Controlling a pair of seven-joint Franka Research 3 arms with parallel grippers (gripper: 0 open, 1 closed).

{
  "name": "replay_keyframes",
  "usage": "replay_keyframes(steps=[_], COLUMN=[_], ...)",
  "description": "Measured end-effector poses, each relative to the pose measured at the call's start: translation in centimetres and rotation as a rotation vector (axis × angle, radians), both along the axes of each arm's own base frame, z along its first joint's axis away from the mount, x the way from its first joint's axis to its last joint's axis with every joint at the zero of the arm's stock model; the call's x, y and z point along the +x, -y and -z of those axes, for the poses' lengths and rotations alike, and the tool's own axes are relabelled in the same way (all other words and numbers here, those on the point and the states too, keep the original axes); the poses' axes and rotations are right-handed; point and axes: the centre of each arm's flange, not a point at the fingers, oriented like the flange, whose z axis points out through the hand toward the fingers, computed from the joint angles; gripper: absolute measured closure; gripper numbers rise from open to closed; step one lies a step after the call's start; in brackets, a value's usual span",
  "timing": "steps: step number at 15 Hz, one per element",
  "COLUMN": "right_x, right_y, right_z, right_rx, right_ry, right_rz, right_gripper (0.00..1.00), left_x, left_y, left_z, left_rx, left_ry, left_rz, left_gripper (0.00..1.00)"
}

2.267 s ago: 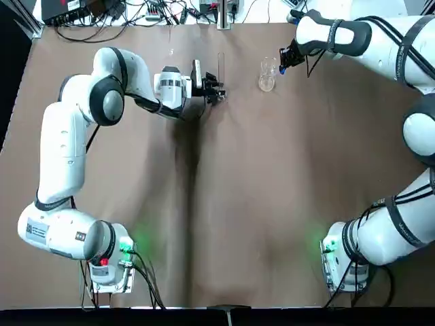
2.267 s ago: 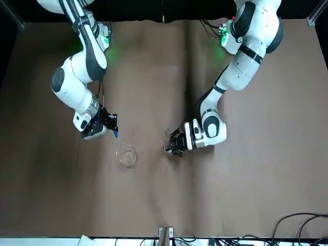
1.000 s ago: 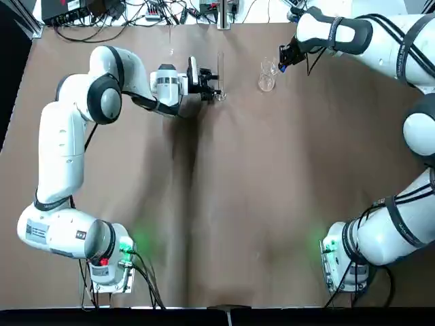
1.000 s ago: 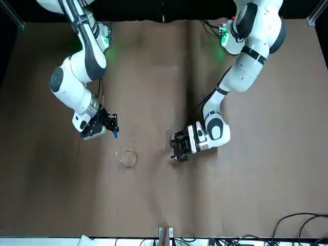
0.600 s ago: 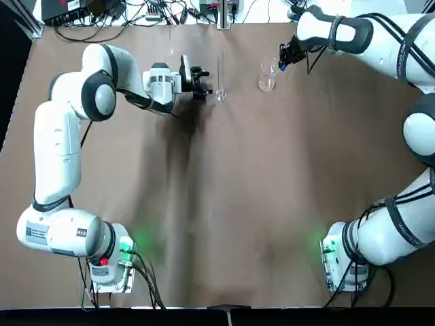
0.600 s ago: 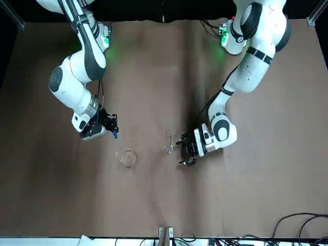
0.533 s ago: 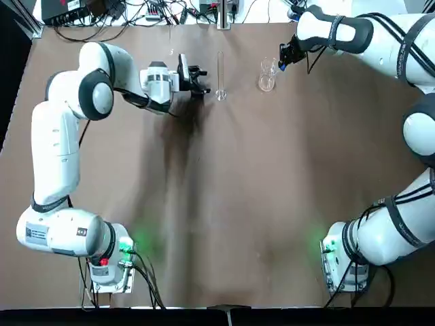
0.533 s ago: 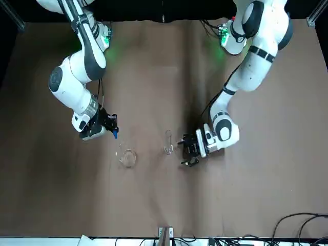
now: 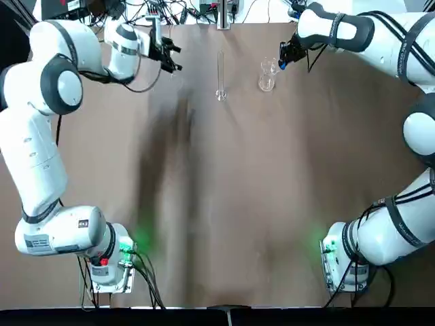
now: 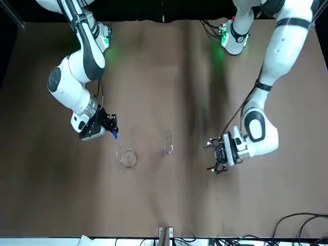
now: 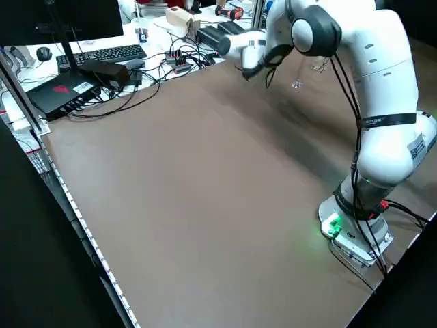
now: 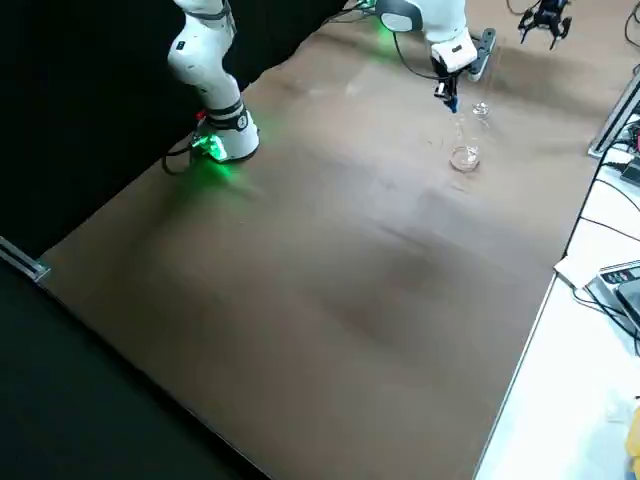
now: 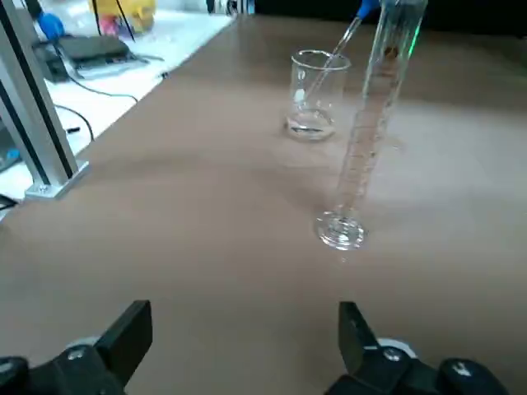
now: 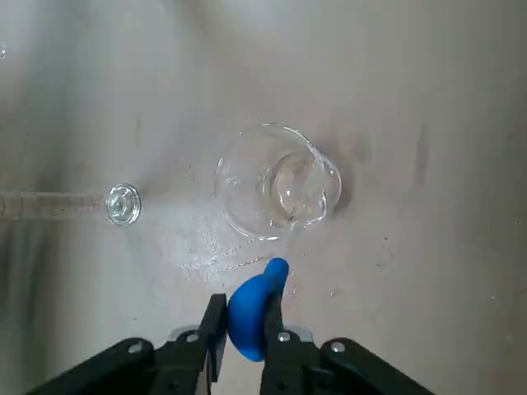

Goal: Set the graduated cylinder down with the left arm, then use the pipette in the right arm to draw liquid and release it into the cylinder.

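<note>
The graduated cylinder (image 9: 219, 73) stands upright on its own at the far middle of the table, its foot (image 13: 341, 230) on the brown surface. My left gripper (image 9: 170, 51) is open and empty, well off to the cylinder's left; in the left wrist view its fingertips (image 13: 137, 318) are spread wide. My right gripper (image 9: 284, 56) is shut on the blue bulb of the pipette (image 14: 255, 304), just beside the clear beaker (image 14: 276, 181). From the left wrist view the pipette (image 13: 350, 29) slants down into the beaker's (image 13: 313, 95) mouth. The liquid is hardly visible.
The beaker (image 9: 266, 76) stands a short way right of the cylinder. Cables and electronics (image 9: 136, 12) lie past the table's far edge, with a metal post (image 9: 223, 15) behind the cylinder. An aluminium frame leg (image 13: 37, 115) shows at the table's edge.
The left gripper let go of the cylinder, opened, and drew back far to the left. The cylinder now stands alone. The right gripper with the pipette has barely moved.
</note>
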Motion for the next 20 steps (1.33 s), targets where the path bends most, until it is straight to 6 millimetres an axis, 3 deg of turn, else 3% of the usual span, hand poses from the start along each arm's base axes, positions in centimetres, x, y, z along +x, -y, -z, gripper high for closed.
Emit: replay_keyframes(steps=[3, 6, 10, 16, 20], right_x=[0.0, 0.1, 0.4, 1.0, 1.2], right_y=[0.0, 0.0, -0.3, -0.7, -0.8], right_z=[0.0, -0.1, -0.6, -1.8, -2.4], right_rx=[0.0, 0.001, 0.01, 0.023, 0.029], right_ry=[-0.001, -0.003, -0.038, -0.076, -0.095], right_rz=[0.001, 0.006, 0.035, 0.074, 0.093], right_gripper=[0.77, 0.77, 0.77, 0.77, 0.77], left_x=[0.7, 0.8, -2.0, -8.6, -12.6], left_y=[-2.8, -7.4, -12.6, -13.5, -13.8], left_z=[-5.6, -10.6, -19.2, -31.1, -36.4], left_rx=[0.131, 0.226, 0.507, 0.817, 0.943], left_ry=[-0.157, -0.31, -0.557, -0.811, -0.826], left_rz=[-0.001, -0.051, -0.281, -0.835, -1.143], left_gripper=[0.0, 0.0, 0.0, 0.0, 0.0])
